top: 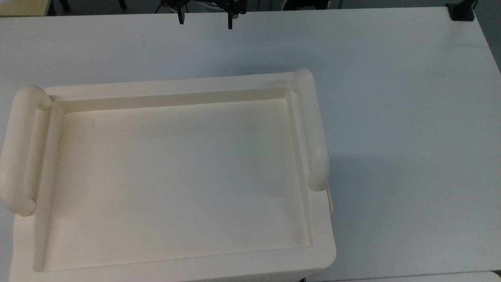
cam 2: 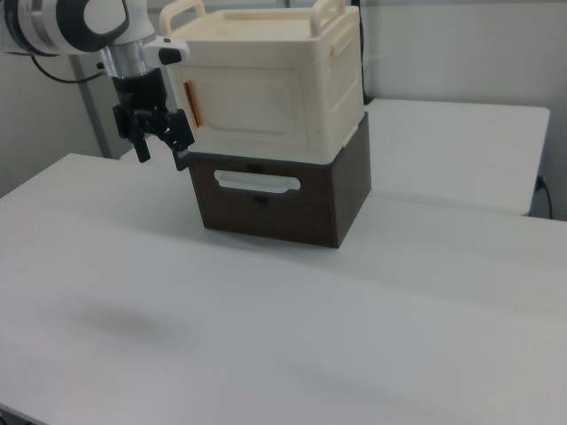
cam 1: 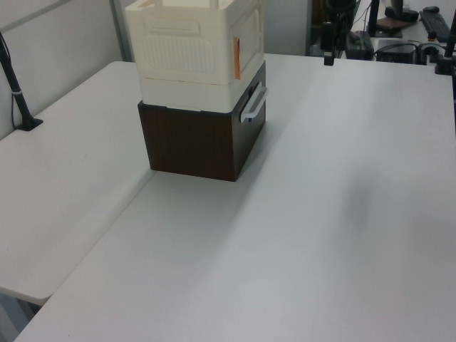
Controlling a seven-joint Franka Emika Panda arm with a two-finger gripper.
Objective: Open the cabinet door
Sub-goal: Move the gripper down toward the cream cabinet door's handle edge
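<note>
The cream cabinet (cam 2: 266,97) stands on a dark base, its tray-like top (top: 176,176) and two tubular handles seen from above. The cabinet door (cam 2: 248,106) is the panelled face toward the camera in the right view, flat against the body, with an orange-brown mark along its left edge. In the left view the door (cam 1: 247,35) is the cabinet's right face. My gripper (cam 2: 161,149) hangs open and empty well out in front of the door, not touching it. In the top view the gripper (top: 205,19) is beyond the cabinet's far side, fingers apart.
Under the cabinet sits a dark brown drawer box (cam 2: 275,199) with a white handle (cam 2: 258,183). A black clamp (top: 462,11) grips the table's far right corner in the top view. A black post (cam 1: 18,92) stands at the left view's left edge.
</note>
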